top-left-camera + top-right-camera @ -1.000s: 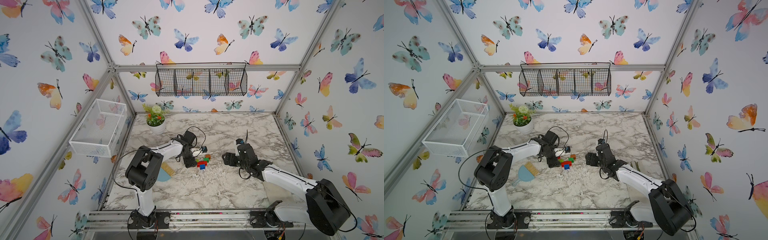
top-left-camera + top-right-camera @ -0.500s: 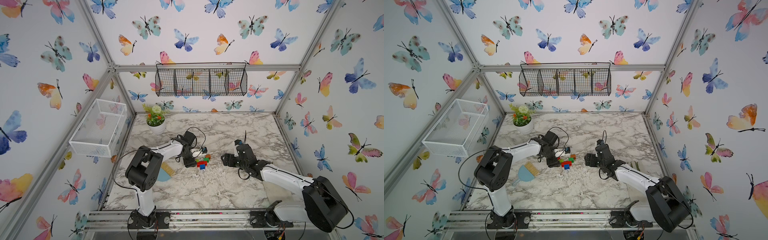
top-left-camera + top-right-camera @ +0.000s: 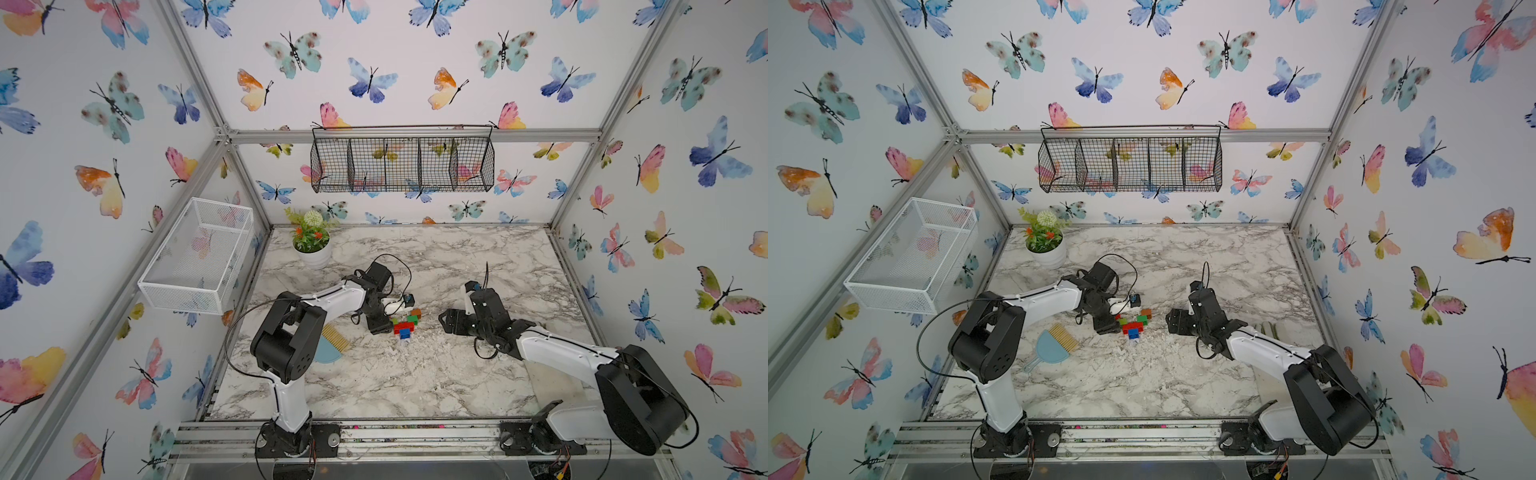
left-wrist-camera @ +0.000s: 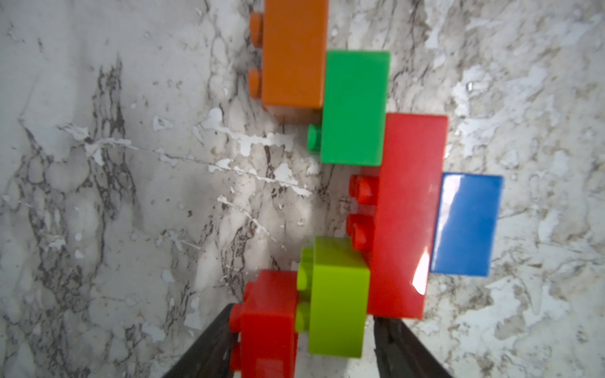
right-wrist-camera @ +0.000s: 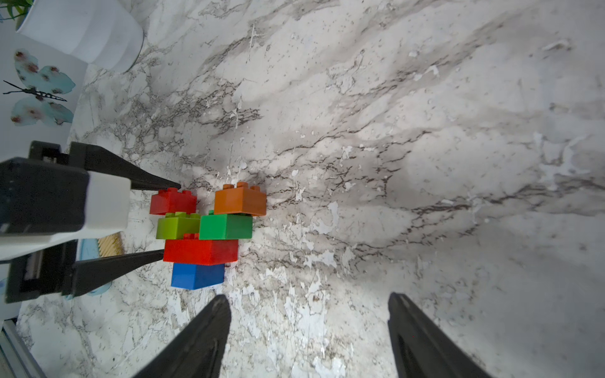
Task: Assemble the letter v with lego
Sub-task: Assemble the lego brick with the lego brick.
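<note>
The letter v [image 3: 405, 324] lies flat on the marble, joined from lego: an orange brick [image 5: 240, 199], a green brick [image 5: 226, 227], a long red brick [image 5: 201, 250], a blue brick [image 5: 198, 275] at the point, a lime brick [image 5: 176, 227] and a square red brick [image 5: 173, 203]. My left gripper [image 4: 304, 315] reaches in from the left and straddles the square red and lime bricks. One finger touches the red studs. A thin gap shows between the other finger and the lime brick. My right gripper [image 5: 307, 297] stands open over bare marble to the right of the bricks.
A tan-and-blue hand brush [image 3: 1052, 345] lies left of the bricks, beside the left arm. A white flowerpot [image 3: 313, 253] stands at the back left. A white wire basket [image 3: 199, 253] hangs on the left wall and a black one [image 3: 401, 164] on the back wall.
The left jaws have narrowed around the square red and lime bricks. The right arm has edged slightly toward the bricks, jaws still wide. The bricks have not moved.
</note>
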You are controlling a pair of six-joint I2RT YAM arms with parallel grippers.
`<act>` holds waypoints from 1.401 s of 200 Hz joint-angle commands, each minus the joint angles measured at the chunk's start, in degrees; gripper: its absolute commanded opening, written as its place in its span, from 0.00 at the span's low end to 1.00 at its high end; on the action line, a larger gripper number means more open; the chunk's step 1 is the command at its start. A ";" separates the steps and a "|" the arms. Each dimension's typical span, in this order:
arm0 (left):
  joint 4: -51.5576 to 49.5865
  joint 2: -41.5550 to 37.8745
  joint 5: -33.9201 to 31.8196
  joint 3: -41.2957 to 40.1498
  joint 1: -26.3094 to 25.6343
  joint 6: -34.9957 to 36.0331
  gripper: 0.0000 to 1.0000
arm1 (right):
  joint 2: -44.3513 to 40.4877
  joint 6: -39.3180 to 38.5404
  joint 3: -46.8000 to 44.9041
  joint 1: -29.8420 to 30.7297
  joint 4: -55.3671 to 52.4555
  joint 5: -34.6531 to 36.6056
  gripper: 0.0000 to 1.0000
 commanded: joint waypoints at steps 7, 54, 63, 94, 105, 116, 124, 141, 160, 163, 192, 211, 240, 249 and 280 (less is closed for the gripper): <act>-1.12 0.35 1.17 0.85 -0.39 0.14 0.64 | 1.05 -0.03 0.11 -0.29 1.81 -1.94 0.79; -1.20 0.79 0.85 1.16 -0.66 -0.10 0.60 | 2.25 0.15 0.29 -0.29 2.25 -2.78 0.78; -1.20 0.88 0.74 1.24 -0.66 -0.23 0.60 | 2.38 0.15 0.29 -0.27 2.32 -2.92 0.78; -1.21 1.05 0.41 1.25 -0.67 -0.74 0.59 | 2.39 0.32 0.07 -0.29 2.43 -2.92 0.78; -1.29 1.14 0.17 1.40 -0.66 -0.98 0.59 | 2.32 0.41 -0.06 -0.29 2.52 -2.84 0.78; -1.29 1.23 -0.16 1.42 -0.66 -1.29 0.58 | 2.36 0.50 -0.24 -0.29 2.68 -2.70 0.78; -1.37 1.27 -0.25 1.42 -0.66 -1.29 0.57 | 2.39 0.57 -0.32 -0.29 2.69 -2.72 0.78; -1.42 1.32 -0.60 1.42 -0.66 -1.40 0.57 | 2.56 0.59 -0.41 -0.28 2.85 -2.91 0.78; -1.51 1.32 -0.78 1.59 -0.66 -1.48 0.57 | 2.65 0.68 -0.59 -0.29 3.02 -2.77 0.78; -1.47 1.32 -0.76 1.60 -0.66 -1.47 0.57 | 2.65 0.68 -0.59 -0.29 3.04 -2.69 0.78; -1.56 1.68 -0.81 1.94 -0.66 -1.77 0.55 | 2.83 0.76 -0.67 -0.25 3.22 -2.80 0.78; -1.56 1.68 -0.93 2.11 -0.68 -1.76 0.54 | 2.99 0.76 -0.68 -0.29 3.39 -3.01 0.78; -1.64 1.97 -0.82 2.80 -0.66 -1.70 0.58 | 3.26 0.76 -0.70 -0.27 3.57 -3.44 0.78; -1.64 2.04 -0.78 3.00 -0.70 -1.70 0.58 | 3.26 0.76 -0.77 -0.29 3.66 -3.51 0.78; -2.16 2.33 -0.10 3.68 -0.66 -1.20 0.58 | 3.35 0.76 -0.77 -0.29 3.97 -4.14 0.78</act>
